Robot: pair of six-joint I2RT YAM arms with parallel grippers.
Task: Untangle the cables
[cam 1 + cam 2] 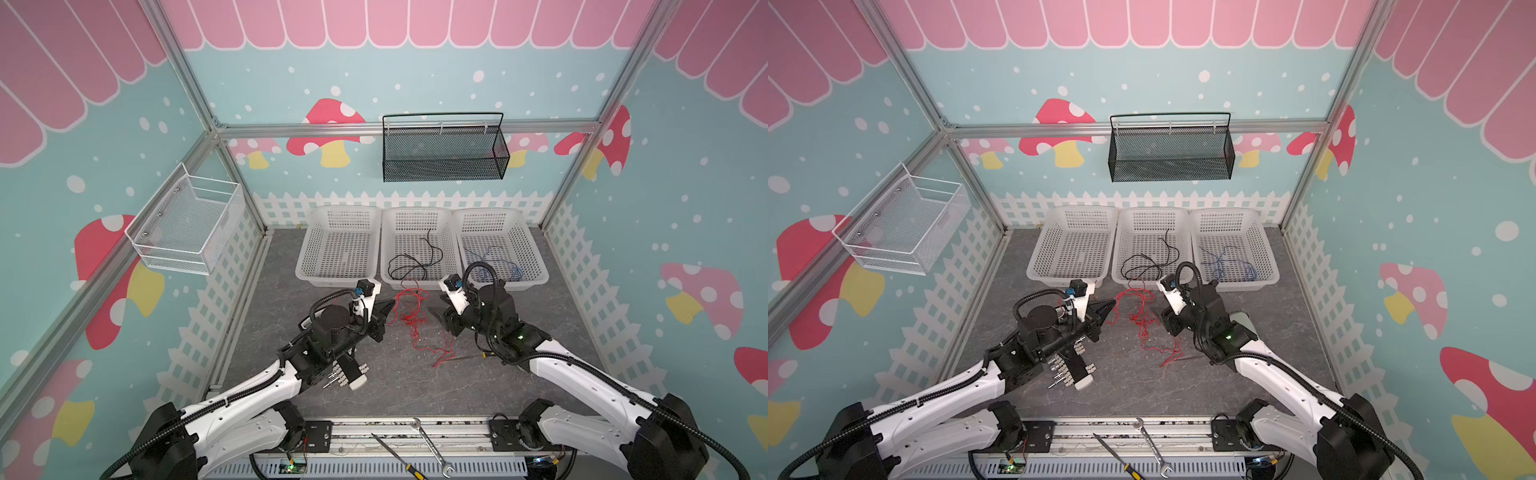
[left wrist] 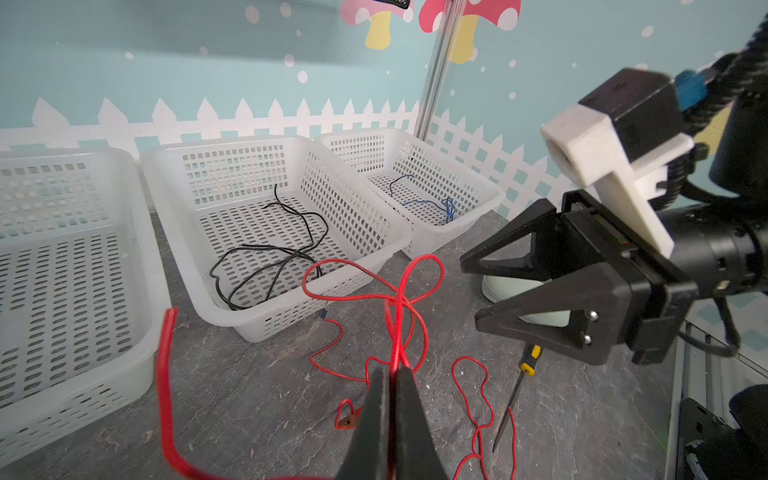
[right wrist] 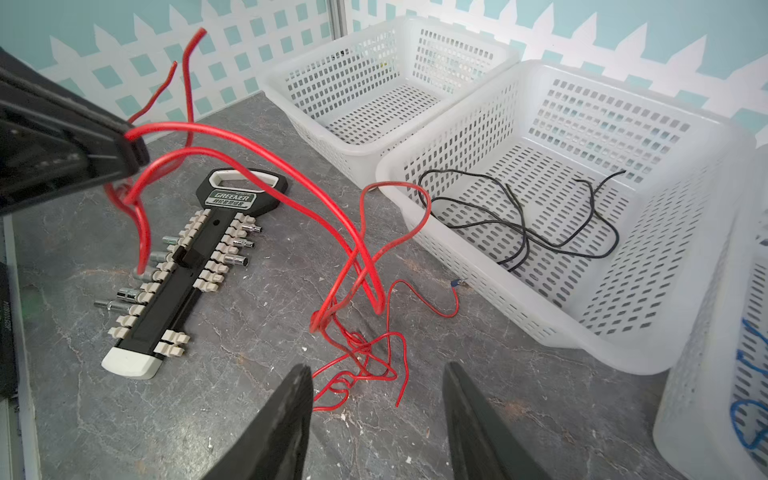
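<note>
**Red wire pinched, knot left on the table**

Our left gripper (image 2: 392, 370) is pressed together on the red cable (image 2: 398, 332), holding a few loops up. The rest lies knotted on the table (image 2: 249, 395) in front of the baskets. Our right gripper (image 3: 378, 370) stands apart and empty, near that knot. The black cable (image 2: 266, 247) lies in the middle basket (image 2: 291, 320), the blue cable (image 2: 449, 208) in the right basket (image 2: 494, 195). We judge the red wire light, limp and slightly springy. We would take one free strand beside the knot and pull gently, never the whole bundle.
</note>
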